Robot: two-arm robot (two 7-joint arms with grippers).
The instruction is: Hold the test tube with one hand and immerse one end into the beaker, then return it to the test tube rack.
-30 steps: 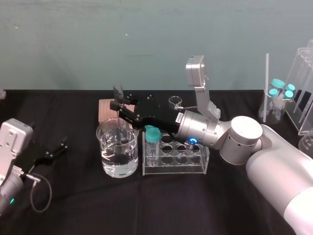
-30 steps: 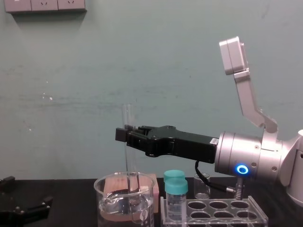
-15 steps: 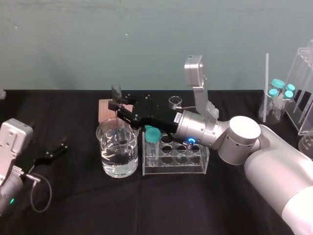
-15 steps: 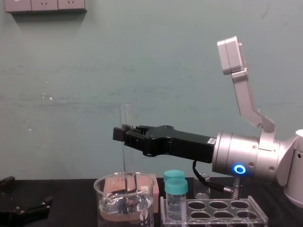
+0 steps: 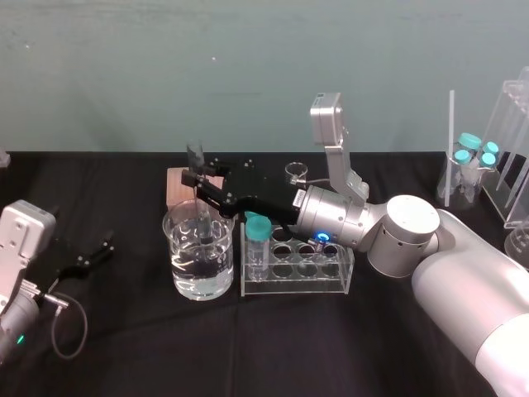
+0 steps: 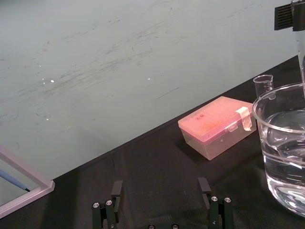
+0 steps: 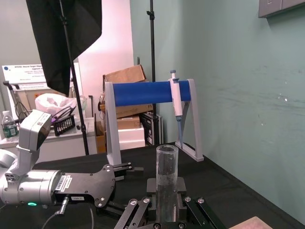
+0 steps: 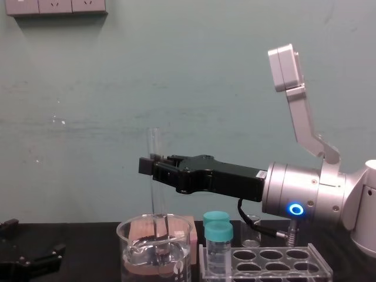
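That test tube (image 8: 155, 200) is thin, bare glass: light, rigid, slick and easy to crack, so I'd say it wants a gentle pinch high on its wall, near the open mouth, with the rounded bottom left free for dipping. The right gripper (image 8: 150, 165) has it just so, fingers clamped on the upper part, the tube standing upright with its lower part down inside the beaker (image 8: 130, 235), which sits just beside the robot's-left end of the test tube rack (image 8: 265, 263). Through the curved glass I can't tell for sure whether the tip is under the water. The left gripper (image 6: 159, 191) lies parked on the black table (image 5: 124, 347) well off to the robot's left, fingers spread and holding nothing. Against a second ago, the right arm has slid a little to the robot's left, carrying the tube from nearer the beaker's rack-side wall toward its middle; height looks much the same, and the beaker and rack haven't budged
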